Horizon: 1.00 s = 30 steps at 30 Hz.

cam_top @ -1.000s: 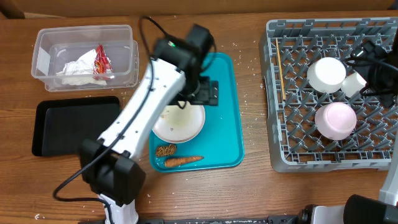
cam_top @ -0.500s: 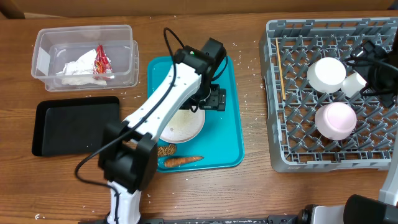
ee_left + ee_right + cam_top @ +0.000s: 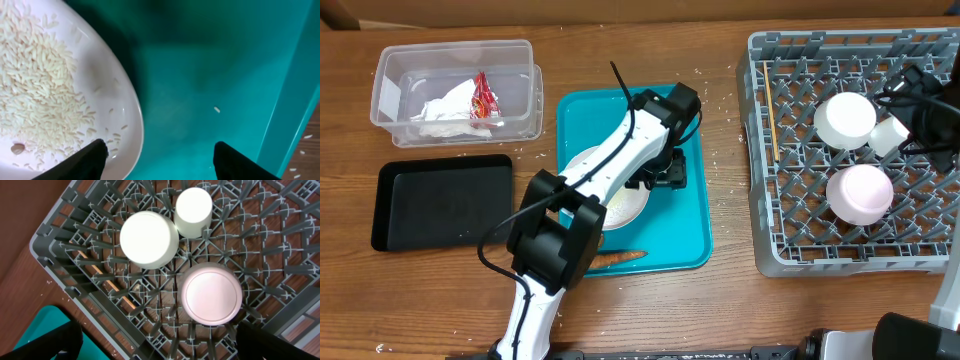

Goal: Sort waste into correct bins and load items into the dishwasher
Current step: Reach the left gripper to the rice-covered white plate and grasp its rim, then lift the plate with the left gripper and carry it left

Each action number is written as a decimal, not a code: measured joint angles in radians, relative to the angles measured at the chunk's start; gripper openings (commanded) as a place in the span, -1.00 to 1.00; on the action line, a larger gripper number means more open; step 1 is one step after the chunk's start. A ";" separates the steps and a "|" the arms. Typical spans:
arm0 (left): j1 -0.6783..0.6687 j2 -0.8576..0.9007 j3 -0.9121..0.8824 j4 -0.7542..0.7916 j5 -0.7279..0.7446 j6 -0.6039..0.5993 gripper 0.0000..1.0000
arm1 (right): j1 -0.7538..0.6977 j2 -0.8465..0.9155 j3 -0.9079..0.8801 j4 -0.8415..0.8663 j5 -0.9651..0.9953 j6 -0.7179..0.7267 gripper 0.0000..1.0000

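The brown wooden table carries a clear plastic rectangular tub at ten o'clock, a flat black rectangular tray at nine, a teal tray centrally and a grey pegged dish rack at three.

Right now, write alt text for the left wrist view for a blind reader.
A white plate strewn with loose rice lies on a teal tray, at left. The left pincer's dark fingertips stand open at the bottom, one over the plate's edge, one over bare tray.
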 measured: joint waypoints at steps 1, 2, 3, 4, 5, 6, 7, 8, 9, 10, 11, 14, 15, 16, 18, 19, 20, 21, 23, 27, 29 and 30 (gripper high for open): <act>-0.001 0.000 -0.003 0.013 -0.006 -0.008 0.38 | 0.000 0.000 0.000 0.000 0.000 0.000 1.00; -0.001 0.000 -0.006 0.026 -0.010 -0.014 0.35 | 0.000 0.000 0.000 0.000 0.000 0.000 1.00; -0.001 0.000 -0.011 0.036 -0.012 -0.022 0.31 | 0.000 0.000 0.000 0.000 0.000 0.000 1.00; 0.000 0.000 -0.022 0.052 -0.015 -0.029 0.24 | 0.000 0.000 0.000 0.000 0.000 0.000 1.00; 0.000 0.000 -0.037 0.066 -0.018 -0.038 0.21 | 0.000 0.000 0.000 0.000 0.000 0.000 1.00; 0.000 0.000 -0.052 0.077 -0.018 -0.045 0.20 | 0.000 0.000 0.000 0.000 0.000 0.000 1.00; 0.000 0.000 -0.066 0.087 -0.019 -0.054 0.18 | 0.000 0.000 0.000 0.000 0.000 0.000 1.00; -0.001 0.000 -0.079 0.099 -0.019 -0.058 0.16 | 0.000 0.000 0.000 0.000 0.000 0.000 1.00; -0.001 0.000 -0.098 0.111 -0.021 -0.061 0.12 | 0.000 0.000 0.000 0.000 0.000 0.000 1.00; -0.001 0.000 -0.113 0.115 -0.021 -0.065 0.07 | 0.000 0.000 0.000 0.000 0.000 0.000 1.00; -0.001 0.000 -0.127 0.121 -0.021 -0.071 0.05 | 0.000 0.000 0.000 0.000 0.000 0.000 1.00; -0.001 -0.002 -0.140 0.132 -0.025 -0.079 -0.02 | 0.000 0.000 0.000 0.000 0.000 0.000 1.00; -0.001 -0.002 -0.140 0.133 -0.027 -0.080 -0.08 | 0.000 0.000 0.000 0.000 0.000 0.000 1.00; -0.001 -0.002 -0.141 0.134 -0.029 -0.080 -0.12 | 0.000 0.000 0.000 0.000 0.000 0.000 1.00; -0.001 -0.002 -0.141 0.136 -0.036 -0.083 -0.15 | 0.000 0.000 0.000 0.000 0.000 0.000 1.00; -0.001 -0.002 -0.141 0.137 -0.040 -0.083 -0.22 | 0.000 0.000 0.000 0.000 0.000 0.000 1.00; -0.001 -0.002 -0.141 0.135 -0.047 -0.083 -0.28 | 0.000 0.000 0.000 0.000 0.000 0.000 1.00; -0.001 -0.002 -0.141 0.132 -0.054 -0.082 -0.42 | 0.000 0.000 0.000 0.000 0.000 0.000 1.00; -0.001 -0.002 -0.142 0.122 -0.070 -0.082 -0.77 | 0.000 0.000 0.000 0.000 0.000 0.000 1.00; -0.002 -0.006 -0.141 0.111 -0.097 -0.082 -0.92 | 0.000 0.000 0.000 0.000 0.000 0.000 1.00; -0.003 -0.010 -0.141 0.110 -0.102 -0.083 -0.91 | 0.000 0.000 0.000 0.000 0.000 0.000 1.00; -0.004 -0.010 -0.141 0.110 -0.104 -0.083 -0.92 | 0.000 0.000 0.000 0.000 0.000 0.000 1.00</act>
